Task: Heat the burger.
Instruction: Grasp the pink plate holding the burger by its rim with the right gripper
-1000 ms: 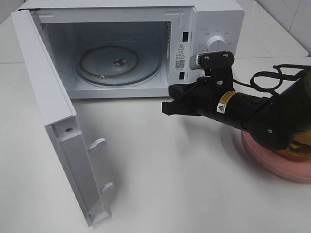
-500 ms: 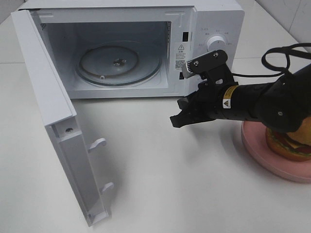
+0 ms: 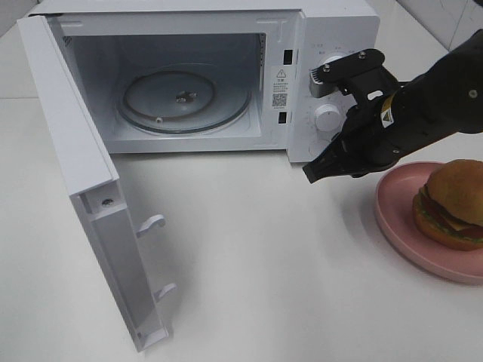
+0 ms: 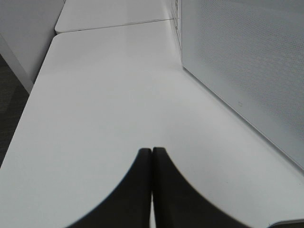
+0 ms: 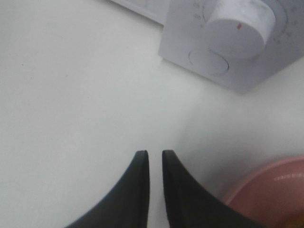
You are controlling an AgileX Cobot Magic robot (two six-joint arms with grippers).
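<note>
**One burger, one plate, one microwave with its door wide open**

Quick count first: one microwave [image 3: 189,19], one door [image 3: 68,151], one glass turntable [image 3: 185,98], two knobs, two latch hooks, one pink plate [image 3: 396,215], one burger [image 3: 453,204], and two grippers.

The microwave is a glossy white box along the back edge of the counter [image 3: 264,264]. Its door is hinged on the left side and swings out toward the front edge. The two little white plastic hooks [image 3: 151,223] stick out of the door's inner face. The turntable is a clear round disc lying flat on the cavity floor. The lower knob [image 3: 327,119] is a smooth white cylinder, and the upper one is half hidden behind the arm.

The counter itself is plain matte white.

The burger sits on the plate toward the right edge of the counter, in front of the microwave's control panel and apart from it. It has a domed golden-brown bun with dark patty, red and yellow layers showing at the side. The plate is round, shallow and smooth, with a raised rim.

The right gripper [image 3: 313,172] is black and hangs just off the microwave's front right corner, near the plate's rim. Its fingers are almost pressed together with only a thin sliver between them, and they grip nothing. The left gripper [image 4: 152,151] shows only in its wrist view, with its fingers pressed flush together and also empty.
</note>
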